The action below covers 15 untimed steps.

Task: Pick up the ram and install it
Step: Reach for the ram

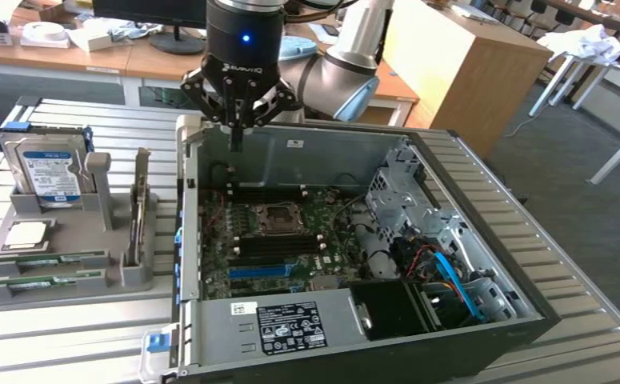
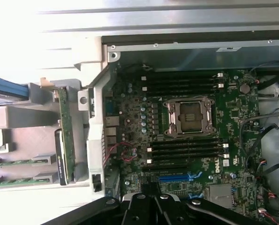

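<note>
Two green ram sticks (image 1: 62, 258) lie flat in slots at the front of a grey holder (image 1: 64, 300), at the exterior view's left. In the wrist view the same ram sticks (image 2: 12, 162) show beside the case wall. My gripper (image 1: 237, 144) hangs shut above the motherboard of the open computer case (image 1: 288, 152), well apart from the sticks, with nothing between its fingers. Its closed black fingers (image 2: 151, 204) show over the motherboard (image 2: 130, 117), whose dark memory slots (image 2: 184, 150) run on both sides of the open processor socket (image 2: 191, 117).
On the grey holder stand a blue-labelled hard drive (image 1: 43, 172), a square silver processor (image 1: 27, 234) and an upright card (image 1: 139, 212). Cables and a drive cage (image 1: 438, 240) fill the case's right side. A power supply (image 1: 278, 324) sits at its front.
</note>
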Each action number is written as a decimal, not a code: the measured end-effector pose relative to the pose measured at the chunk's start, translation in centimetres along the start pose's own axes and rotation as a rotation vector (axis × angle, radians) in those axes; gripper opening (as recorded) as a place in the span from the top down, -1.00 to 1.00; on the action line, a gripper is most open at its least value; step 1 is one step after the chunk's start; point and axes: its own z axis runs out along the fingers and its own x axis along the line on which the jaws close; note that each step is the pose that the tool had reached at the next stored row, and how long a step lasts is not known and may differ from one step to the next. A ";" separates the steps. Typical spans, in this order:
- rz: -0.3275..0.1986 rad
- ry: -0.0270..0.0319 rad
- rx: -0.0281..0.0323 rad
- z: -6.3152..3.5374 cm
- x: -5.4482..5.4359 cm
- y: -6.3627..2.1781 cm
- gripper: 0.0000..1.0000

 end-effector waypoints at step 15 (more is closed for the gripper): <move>0.000 0.0000 0.0000 -0.04 2.1 -0.15 0.80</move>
